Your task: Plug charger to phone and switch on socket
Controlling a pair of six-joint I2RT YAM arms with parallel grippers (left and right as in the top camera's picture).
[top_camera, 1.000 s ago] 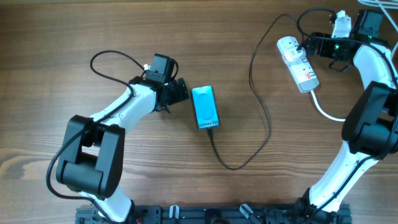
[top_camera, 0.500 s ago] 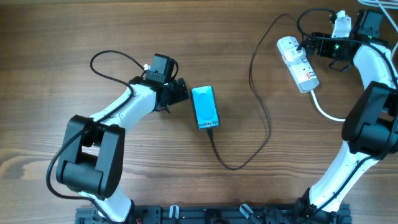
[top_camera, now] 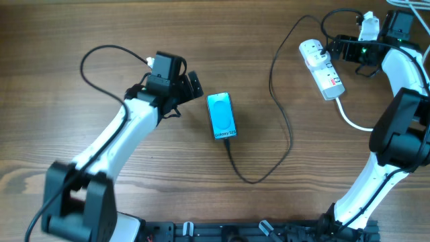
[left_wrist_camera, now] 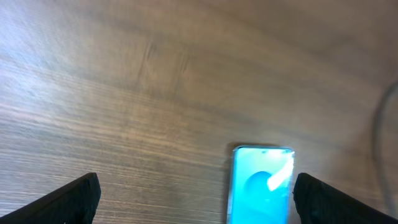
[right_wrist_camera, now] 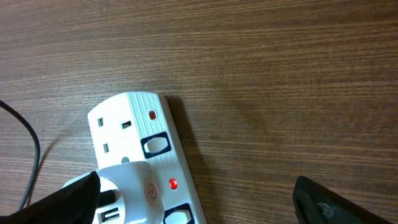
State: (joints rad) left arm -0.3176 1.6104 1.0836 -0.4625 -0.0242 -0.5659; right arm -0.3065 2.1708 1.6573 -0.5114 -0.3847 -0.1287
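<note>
Phone point(top_camera: 222, 115) is laid flat mid-bench point(top_camera: 201, 202), bare wood along both sides, charger point(top_camera: 285, 128) reaching its lower edge; left gripper point(top_camera: 194, 85) is held apart beside it, right gripper point(top_camera: 338, 48) apart at the far-right socket point(top_camera: 321, 68).

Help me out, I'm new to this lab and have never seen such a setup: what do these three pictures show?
Two robot arms work at a wooden table. One picture looks down from above; the other two come from a camera on each wrist, with its dark fingers at the bottom corners. On the table lie a phone, a thin black charger cable reaching its bottom edge, and a white power strip. The left gripper is near the phone, the right gripper by the strip. Both are open, holding nothing.
</note>
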